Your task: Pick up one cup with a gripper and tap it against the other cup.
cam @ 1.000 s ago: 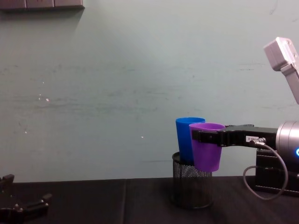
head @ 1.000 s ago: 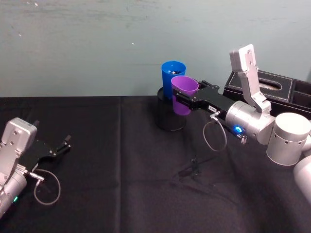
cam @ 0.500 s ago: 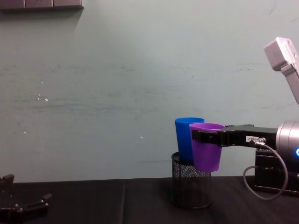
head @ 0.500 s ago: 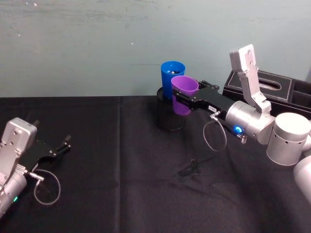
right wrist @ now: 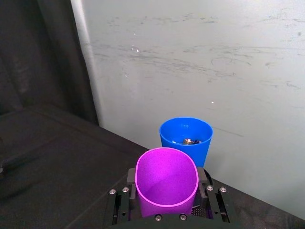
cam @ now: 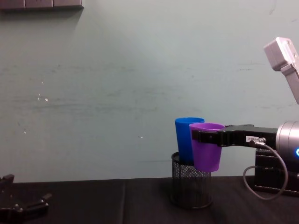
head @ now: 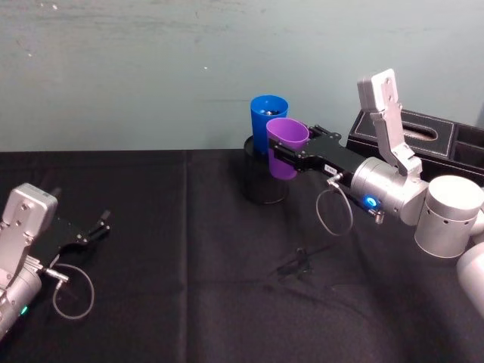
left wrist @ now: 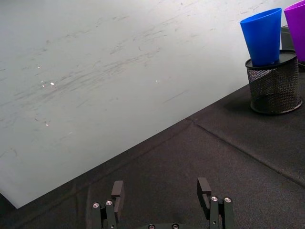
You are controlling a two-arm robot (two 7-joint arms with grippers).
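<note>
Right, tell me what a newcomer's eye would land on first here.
The purple cup stands out first, held upright in the air by the right pincer toward the far middle of the scene. Just behind it stands the bright blue cup, seated on a black mesh pen holder; whether the two cups touch cannot be told. The left pincer sits open and idle, low at the near left.

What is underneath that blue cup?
A black mesh pen holder: the blue cup sits at its top. The holder's inside is covered. The right gripper holds the purple cup beside it; the left gripper lies open far off.
</note>
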